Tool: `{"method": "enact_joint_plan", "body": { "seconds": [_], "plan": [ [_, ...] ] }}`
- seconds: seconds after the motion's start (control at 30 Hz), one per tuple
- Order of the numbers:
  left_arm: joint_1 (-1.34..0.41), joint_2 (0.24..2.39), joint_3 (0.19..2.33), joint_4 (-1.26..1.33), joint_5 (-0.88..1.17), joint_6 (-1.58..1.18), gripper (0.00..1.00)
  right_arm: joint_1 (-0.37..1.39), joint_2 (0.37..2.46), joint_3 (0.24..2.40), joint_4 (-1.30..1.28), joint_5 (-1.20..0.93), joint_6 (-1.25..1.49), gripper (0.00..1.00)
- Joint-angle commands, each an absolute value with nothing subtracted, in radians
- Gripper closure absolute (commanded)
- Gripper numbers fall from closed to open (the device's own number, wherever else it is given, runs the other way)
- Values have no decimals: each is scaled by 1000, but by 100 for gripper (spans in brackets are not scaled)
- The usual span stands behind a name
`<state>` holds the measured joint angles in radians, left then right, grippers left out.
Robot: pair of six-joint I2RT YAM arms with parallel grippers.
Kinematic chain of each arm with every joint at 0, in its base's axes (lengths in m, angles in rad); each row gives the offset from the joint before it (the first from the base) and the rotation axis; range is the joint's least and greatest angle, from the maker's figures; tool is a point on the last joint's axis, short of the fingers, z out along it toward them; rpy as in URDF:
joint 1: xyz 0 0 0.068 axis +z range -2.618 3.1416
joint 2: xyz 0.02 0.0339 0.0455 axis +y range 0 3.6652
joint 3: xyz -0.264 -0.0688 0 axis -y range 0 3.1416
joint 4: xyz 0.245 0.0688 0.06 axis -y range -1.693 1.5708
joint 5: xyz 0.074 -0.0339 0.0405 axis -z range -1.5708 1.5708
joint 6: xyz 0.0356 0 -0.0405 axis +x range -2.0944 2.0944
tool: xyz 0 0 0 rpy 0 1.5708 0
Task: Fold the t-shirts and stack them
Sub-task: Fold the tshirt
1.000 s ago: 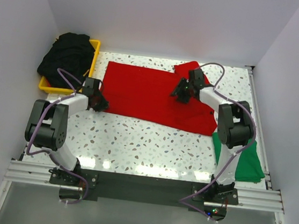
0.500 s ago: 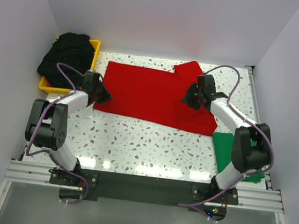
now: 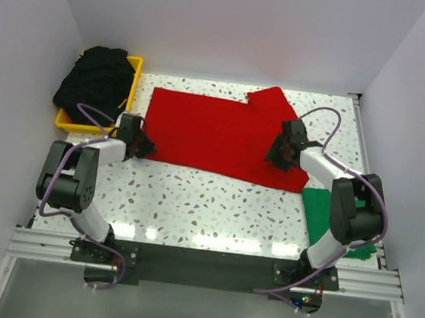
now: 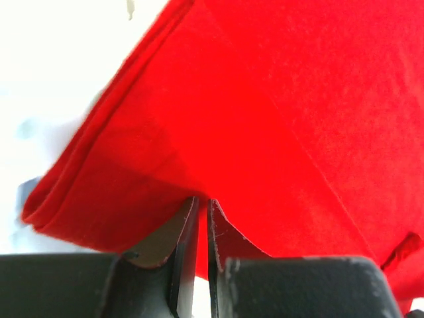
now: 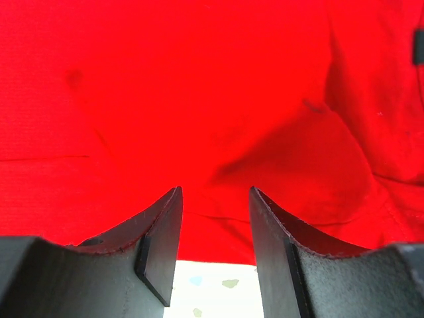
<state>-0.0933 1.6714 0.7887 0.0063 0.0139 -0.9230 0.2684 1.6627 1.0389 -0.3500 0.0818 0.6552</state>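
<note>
The bright red t-shirt (image 3: 208, 132) lies spread flat across the back middle of the table. My left gripper (image 3: 139, 144) is at its near left corner, jaws shut on top of the red cloth (image 4: 99, 192), as the left wrist view (image 4: 203, 199) shows. My right gripper (image 3: 280, 154) is open and low over the shirt's right part near its front edge, with red cloth (image 5: 199, 86) between and beyond the jaws (image 5: 213, 189). The green t-shirt (image 3: 322, 210) lies folded at the near right, partly hidden by the right arm. The black t-shirts (image 3: 94, 84) are heaped at the back left.
The black shirts sit in a yellow bin (image 3: 135, 66) at the table's back left corner. White walls close in the left, back and right sides. The speckled tabletop (image 3: 208, 201) shows in front of the red shirt.
My right gripper has moved right and toward the near edge of the red shirt. My left gripper shifted a little at the shirt's left corner.
</note>
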Motion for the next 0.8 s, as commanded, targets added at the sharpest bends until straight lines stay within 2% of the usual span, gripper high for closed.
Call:
{"method": "enact_joint_plan", "body": {
  "seconds": [0.0, 0.2, 0.33, 0.77],
  "plan": [
    [-97, 1626, 716, 2, -104, -963, 85, 267, 1690, 1002, -357, 138, 647, 51],
    [-97, 1540, 621, -66, -204, -989, 85, 268, 1701, 945, -351, 124, 641, 44],
    [-97, 1438, 545, -116, -254, -993, 85, 267, 1669, 913, -351, 88, 641, 30],
    [-97, 1183, 368, -198, -244, -994, 85, 268, 1448, 646, -351, -76, 719, 27]
  ]
}}
